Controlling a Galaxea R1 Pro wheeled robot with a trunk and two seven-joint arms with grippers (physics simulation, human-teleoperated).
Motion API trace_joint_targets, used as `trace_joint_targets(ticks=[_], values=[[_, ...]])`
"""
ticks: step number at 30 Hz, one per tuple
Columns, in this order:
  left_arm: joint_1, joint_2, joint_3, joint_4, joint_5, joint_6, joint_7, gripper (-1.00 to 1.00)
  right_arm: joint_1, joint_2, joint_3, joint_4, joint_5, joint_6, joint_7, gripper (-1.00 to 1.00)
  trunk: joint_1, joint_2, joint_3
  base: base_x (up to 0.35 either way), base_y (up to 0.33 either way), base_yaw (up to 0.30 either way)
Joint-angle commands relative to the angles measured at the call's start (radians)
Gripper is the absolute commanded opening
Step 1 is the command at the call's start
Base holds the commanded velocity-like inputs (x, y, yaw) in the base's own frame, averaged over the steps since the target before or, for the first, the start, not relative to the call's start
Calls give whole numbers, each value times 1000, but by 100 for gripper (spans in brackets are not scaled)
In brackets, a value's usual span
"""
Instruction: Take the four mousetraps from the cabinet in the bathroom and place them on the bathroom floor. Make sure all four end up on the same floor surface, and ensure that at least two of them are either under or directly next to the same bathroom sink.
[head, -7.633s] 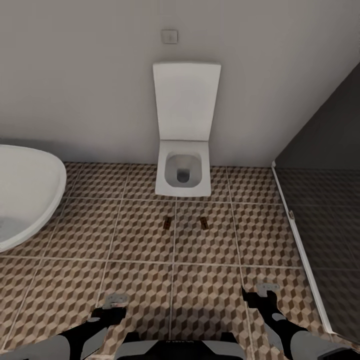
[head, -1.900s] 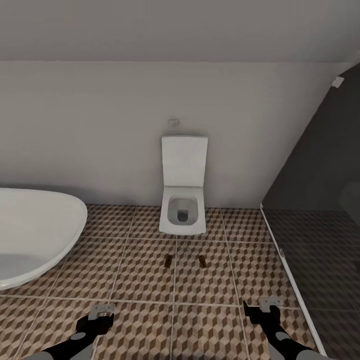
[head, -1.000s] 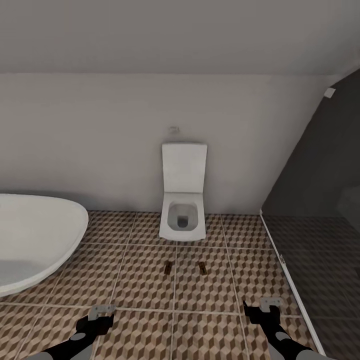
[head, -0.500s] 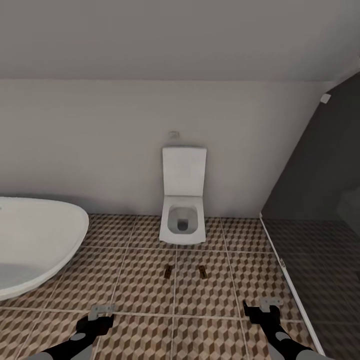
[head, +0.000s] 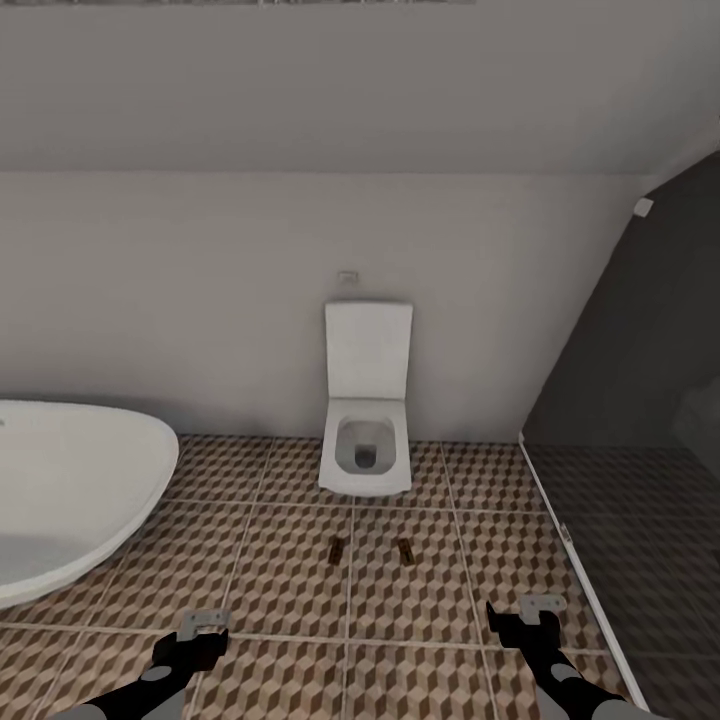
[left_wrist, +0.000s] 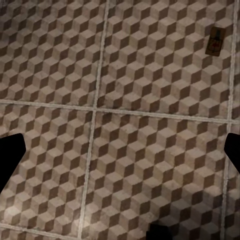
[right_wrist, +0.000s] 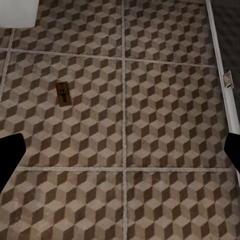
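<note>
Looking through the head view, we log two mousetraps (head: 336, 549) (head: 405, 550) on the bathroom floor (head: 270, 560) before the toilet (head: 366, 455), apart from the bathtub (head: 80, 500); left pincer (head: 203, 624) and right pincer (head: 540, 607) hang empty. Wrist views: fingers spread. Best fetch the remaining traps and set them by the sink.

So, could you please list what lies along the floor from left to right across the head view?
Bathtub → left mousetrap → right mousetrap → dark glass shower panel. The toilet stands behind the two mousetraps, so I leave it out of the order.
</note>
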Motion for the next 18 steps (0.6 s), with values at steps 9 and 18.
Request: trace_joint_targets(ticks=[9,18], values=[[-1,1,-10,-4,6,-3,9,100,-1,0,9,0,-6,-2,-4,100,1,-2,13,0,0,0],[0,1,-10,-4,6,-3,9,100,-1,0,9,0,-6,-2,-4,100,1,-2,27,0,0,0]])
